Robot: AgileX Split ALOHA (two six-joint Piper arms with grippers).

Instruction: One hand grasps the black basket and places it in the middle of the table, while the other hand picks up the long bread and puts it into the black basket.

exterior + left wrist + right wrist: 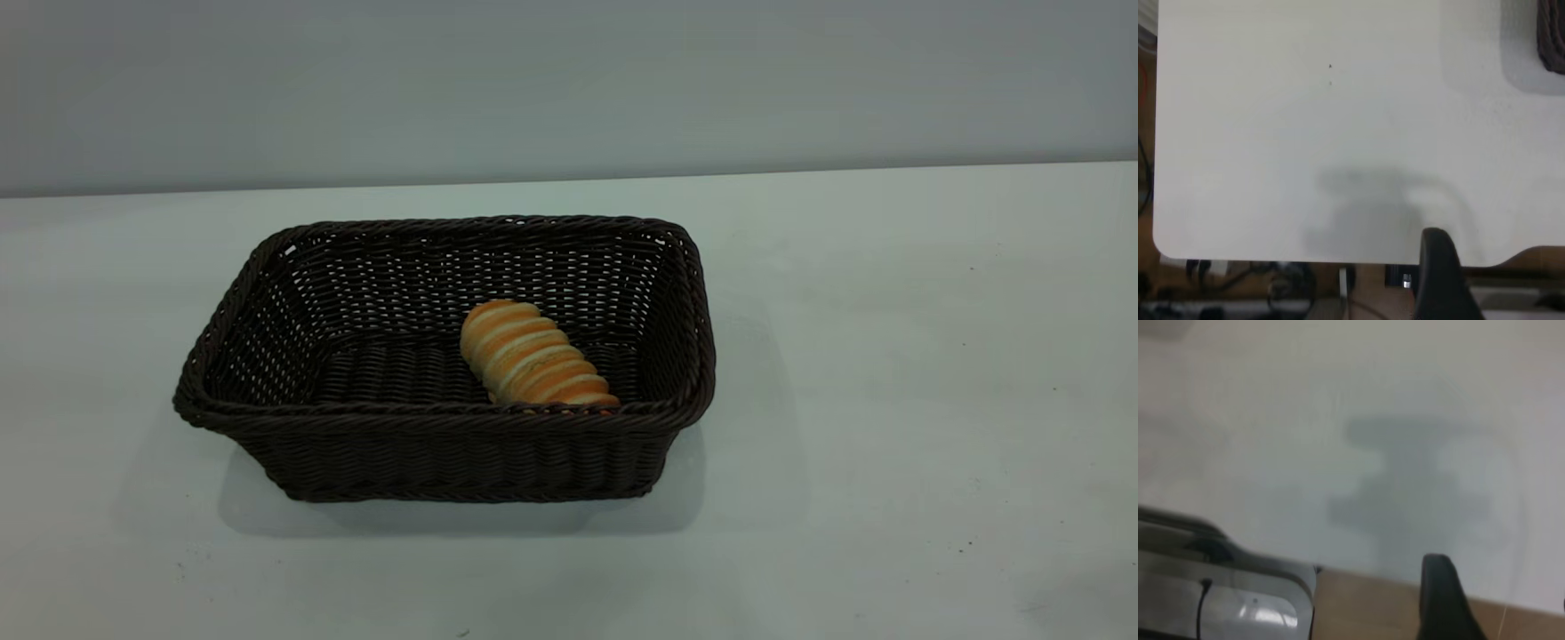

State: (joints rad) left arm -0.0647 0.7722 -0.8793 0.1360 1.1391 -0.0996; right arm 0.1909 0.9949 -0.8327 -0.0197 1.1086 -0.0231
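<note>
The black basket (444, 418) stands on the white table (889, 356), a little left of the middle in the exterior view. The long bread (533, 356) lies inside it, slanted, toward its right front corner. Neither gripper shows in the exterior view. The left gripper (1501, 267) hangs above the table's edge, far from the basket; one corner of the basket (1551, 33) shows in that view. The right gripper (1501, 587) hangs above the same table edge, farther right. Each wrist view shows one dark finger with a wide gap beside it, and nothing is held.
A grey wall runs behind the table. Cables and floor (1271, 290) show past the table edge in the left wrist view. A silver-grey device (1238, 600) sits below the table edge in the right wrist view.
</note>
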